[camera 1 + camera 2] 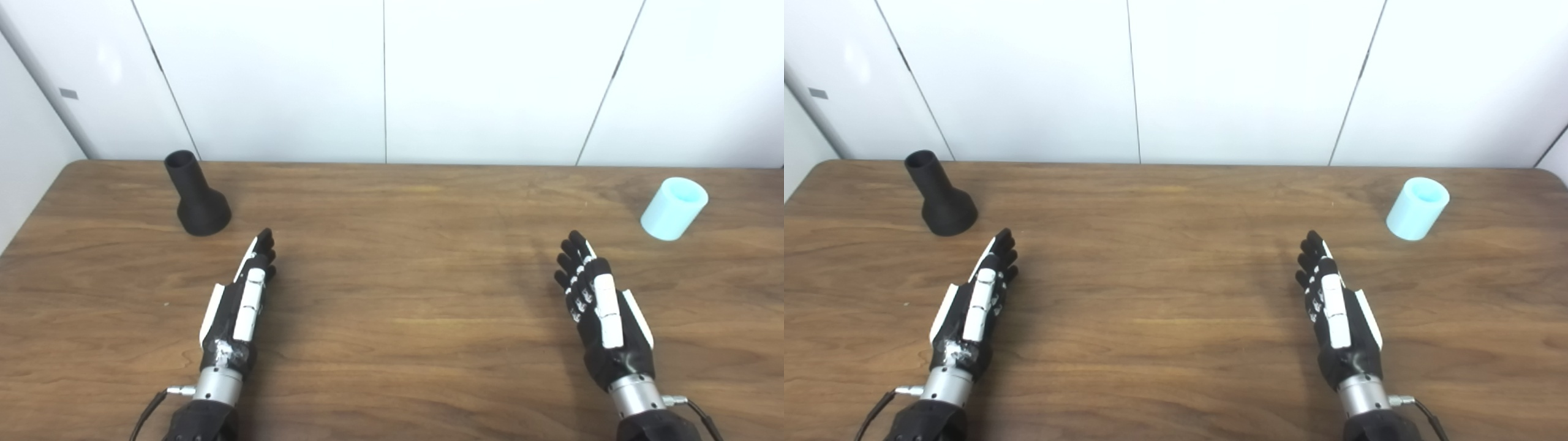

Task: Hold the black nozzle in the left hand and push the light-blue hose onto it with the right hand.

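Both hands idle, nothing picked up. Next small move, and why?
Probably reach the left hand forward-left to the black nozzle. It stands upright, untouched, just beyond the fingertips; the light-blue hose also stands free, and the nozzle must be held first.

- At upper left of your frame, the black nozzle (197,197) stands on the wooden table (392,294), wide end down.
- At right, the light-blue hose (674,208) sits upright.
- Your left hand (240,306) and right hand (600,312), lower down, hold nothing, fingers extended.
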